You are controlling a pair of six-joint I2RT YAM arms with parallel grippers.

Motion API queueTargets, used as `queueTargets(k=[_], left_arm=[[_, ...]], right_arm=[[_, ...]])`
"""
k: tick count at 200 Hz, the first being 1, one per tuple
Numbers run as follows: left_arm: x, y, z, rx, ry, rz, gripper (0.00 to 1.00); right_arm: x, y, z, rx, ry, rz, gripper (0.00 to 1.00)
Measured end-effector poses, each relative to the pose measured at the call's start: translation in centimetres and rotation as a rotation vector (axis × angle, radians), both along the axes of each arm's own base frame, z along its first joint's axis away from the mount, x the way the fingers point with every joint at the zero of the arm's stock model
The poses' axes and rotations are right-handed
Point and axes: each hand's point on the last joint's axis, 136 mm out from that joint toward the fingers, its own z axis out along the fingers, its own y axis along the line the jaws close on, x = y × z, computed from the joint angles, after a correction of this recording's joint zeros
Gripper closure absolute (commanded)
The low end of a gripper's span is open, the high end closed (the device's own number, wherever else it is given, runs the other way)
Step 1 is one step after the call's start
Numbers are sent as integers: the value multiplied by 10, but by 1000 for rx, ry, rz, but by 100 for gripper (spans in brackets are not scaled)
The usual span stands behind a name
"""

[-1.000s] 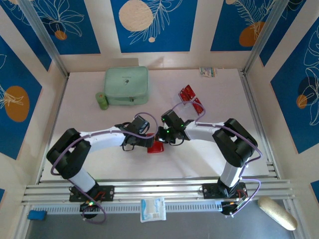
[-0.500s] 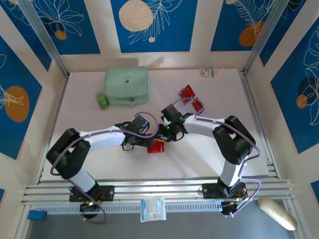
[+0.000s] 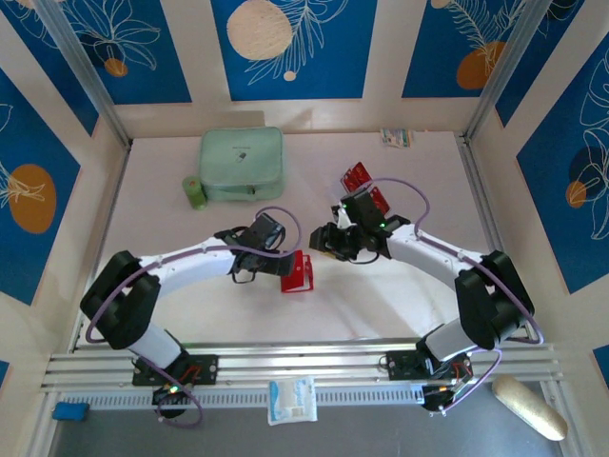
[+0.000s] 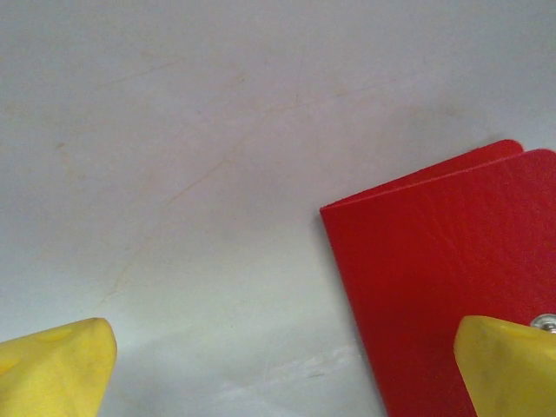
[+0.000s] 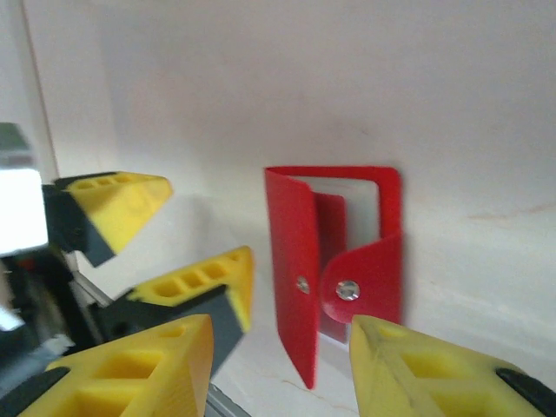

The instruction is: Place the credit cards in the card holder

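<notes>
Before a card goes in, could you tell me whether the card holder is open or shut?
Ajar: the card holder has its snap tab unfastened, and its covers stand apart, a clear sleeve showing between.

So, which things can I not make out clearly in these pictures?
credit cards, top view: too small to count, and the right arm covers part of the pile.
card holder, right wrist view: blurred, so it is unclear whether a card already sits inside.
card holder, left wrist view: cut off by the right and bottom edges.
packet at the far table edge, top view: its print is too small to read.
</notes>
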Motion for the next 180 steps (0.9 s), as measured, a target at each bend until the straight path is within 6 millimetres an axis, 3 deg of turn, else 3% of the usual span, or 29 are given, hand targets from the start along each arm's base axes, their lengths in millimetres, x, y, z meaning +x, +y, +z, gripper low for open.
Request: queueTargets(k=[58,108,180], left_arm=[[-1,1,-2,5,5,1,0],[-9,8,-25,54,54,-4,0],[-9,5,-32,71,50,-21,0]], right_arm=[[-13,-1,-16,-56,26,19,55],[-25,8,-44,-154,73,71,56],[-18,17,-47,-225,54,96,61]])
